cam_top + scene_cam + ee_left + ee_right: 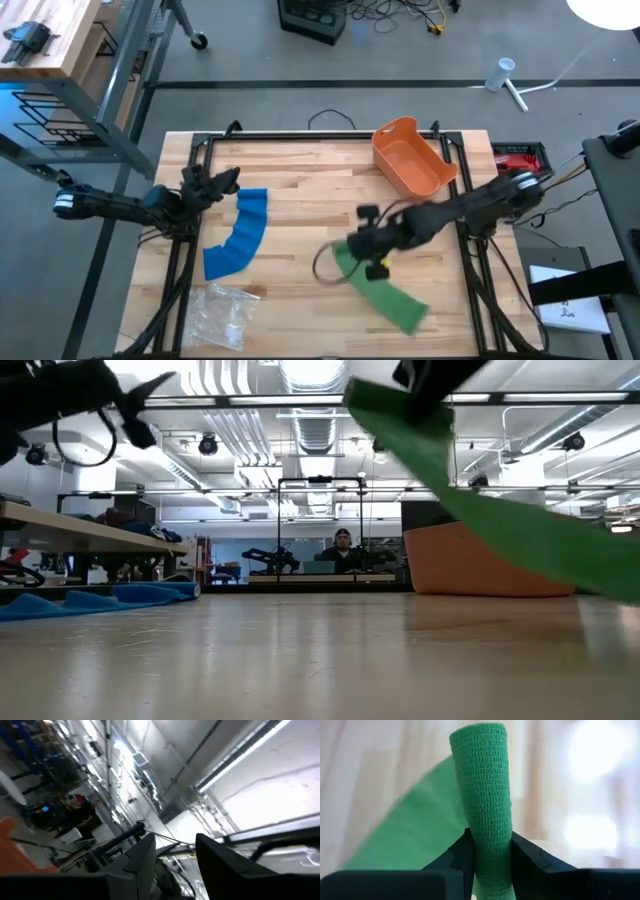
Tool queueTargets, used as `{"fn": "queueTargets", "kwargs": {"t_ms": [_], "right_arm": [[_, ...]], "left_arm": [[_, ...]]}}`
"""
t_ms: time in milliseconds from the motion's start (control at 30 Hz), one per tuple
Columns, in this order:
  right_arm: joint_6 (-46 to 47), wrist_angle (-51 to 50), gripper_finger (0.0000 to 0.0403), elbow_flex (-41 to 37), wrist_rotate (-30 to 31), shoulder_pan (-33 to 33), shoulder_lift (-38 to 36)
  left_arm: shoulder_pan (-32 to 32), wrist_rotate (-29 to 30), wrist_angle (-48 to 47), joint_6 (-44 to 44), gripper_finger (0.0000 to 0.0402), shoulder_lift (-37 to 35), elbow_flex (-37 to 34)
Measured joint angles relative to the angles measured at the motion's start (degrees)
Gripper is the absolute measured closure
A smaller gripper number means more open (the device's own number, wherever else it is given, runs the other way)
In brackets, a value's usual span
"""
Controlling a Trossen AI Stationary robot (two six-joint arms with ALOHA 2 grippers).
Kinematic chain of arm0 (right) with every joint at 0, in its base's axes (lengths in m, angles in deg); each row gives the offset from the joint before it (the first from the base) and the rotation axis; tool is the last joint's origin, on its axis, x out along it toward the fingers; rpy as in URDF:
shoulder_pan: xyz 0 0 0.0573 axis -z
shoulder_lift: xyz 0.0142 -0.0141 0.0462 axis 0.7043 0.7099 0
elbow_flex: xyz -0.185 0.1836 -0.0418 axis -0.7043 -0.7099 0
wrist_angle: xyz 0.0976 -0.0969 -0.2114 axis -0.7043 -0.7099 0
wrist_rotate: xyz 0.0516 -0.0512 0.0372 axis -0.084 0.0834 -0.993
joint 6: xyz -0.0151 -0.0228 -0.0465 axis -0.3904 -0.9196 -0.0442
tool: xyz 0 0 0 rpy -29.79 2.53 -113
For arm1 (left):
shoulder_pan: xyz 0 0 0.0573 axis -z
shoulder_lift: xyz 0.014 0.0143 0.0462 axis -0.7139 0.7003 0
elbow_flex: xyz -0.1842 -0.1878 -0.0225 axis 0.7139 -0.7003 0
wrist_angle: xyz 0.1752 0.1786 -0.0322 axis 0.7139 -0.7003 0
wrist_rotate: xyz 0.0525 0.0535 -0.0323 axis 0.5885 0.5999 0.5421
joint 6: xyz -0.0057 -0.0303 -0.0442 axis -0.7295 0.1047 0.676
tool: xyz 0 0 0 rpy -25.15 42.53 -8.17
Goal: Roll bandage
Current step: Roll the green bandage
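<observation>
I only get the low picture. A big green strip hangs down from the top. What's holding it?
Observer: The right end effector pinches the green stretchy bandage strip between its two fingers, seen from the right wrist.
Operator: Where does the rest go?
Observer: From above, the strip trails across the wooden table toward its near edge.
Operator: Is the other arm helping?
Observer: No. The left end effector sits at the table's left side, beside the blue crinkled bandage strip, holding nothing.
Operator: Anything else on the table?
Observer: A clear plastic wrapper lies near the blue strip.
</observation>
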Motion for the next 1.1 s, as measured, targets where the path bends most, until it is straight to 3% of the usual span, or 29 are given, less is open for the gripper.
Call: {"fn": "queueTargets", "kwargs": {"t_ms": [133,233,500,667,867,1100], "right_arm": [[-2.2,-0.69,0.0314,1.38,5.61,2.37,-3.98],[-2.35,-0.63,0.0317,2.13,7.63,3.72,-5.17],[-4.18,-0.8,0.0313,2.27,8.06,6.85,-5.7],[-10.94,-1.15,0.0318,5.59,8.22,9.87,-6.31],[-16.7,-1.27,0.0318,9.82,8.19,12.77,-7.27],[-19.97,-2.43,0.0313,10.67,8.17,14.41,-9.66]], "left_arm": [[0.0,-1.34,-3.9,-7.1,0.0268,2.73,6.39],[-0.07,-1.24,-12.16,-14.49,0.0263,5.09,13.16],[-0.07,-1.0,-50.33,-21.61,0.0224,12.69,37.61],[-0.16,-1.02,-69.66,-26.98,0.0203,18.82,53.27],[-3.17,-1.28,-78.97,-30.74,0.0197,27.15,65.99],[-7.68,-7.41,-83.57,-28.97,0.0215,35.39,74.59]]}}
